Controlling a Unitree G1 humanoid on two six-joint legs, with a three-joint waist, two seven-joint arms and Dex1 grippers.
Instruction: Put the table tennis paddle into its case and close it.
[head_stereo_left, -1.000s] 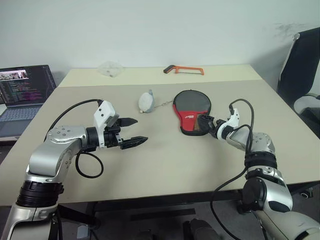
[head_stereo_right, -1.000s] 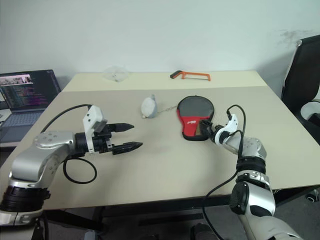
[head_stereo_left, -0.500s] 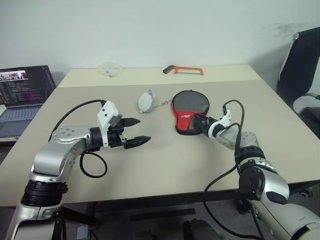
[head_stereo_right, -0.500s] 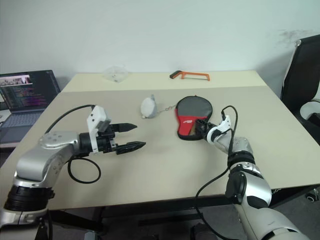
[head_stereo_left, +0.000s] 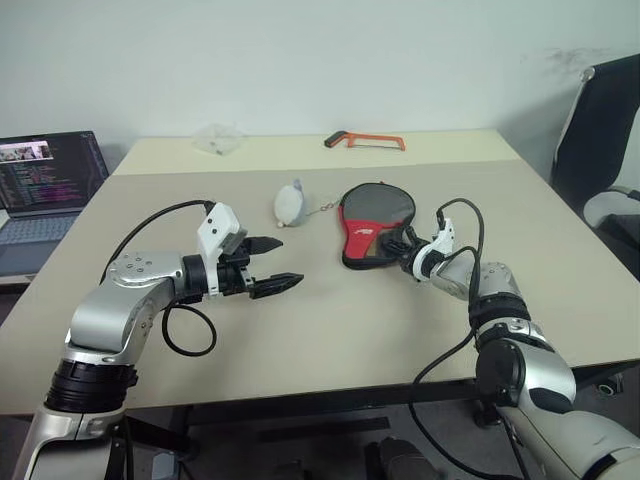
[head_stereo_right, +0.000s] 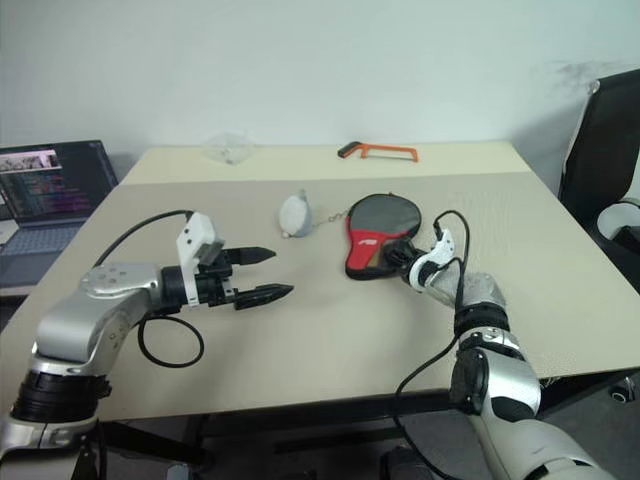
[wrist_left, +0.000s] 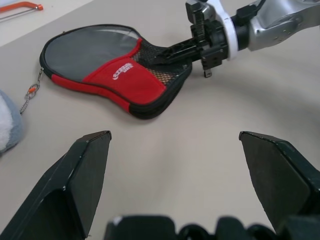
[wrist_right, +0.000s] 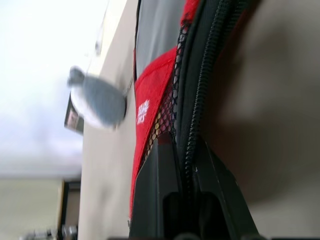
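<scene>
Pinching the case's (head_stereo_left: 375, 222) zipper edge, right jaws clenched; left jaws spread wide, empty.

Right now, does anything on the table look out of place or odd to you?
One oddity: the orange-framed hacksaw at the table's far edge has no part in this job. The paddle-shaped red and grey fabric case lies flat, its handle-end zip gaping, the right gripper shut on that edge. Nothing spilled or damaged.
</scene>
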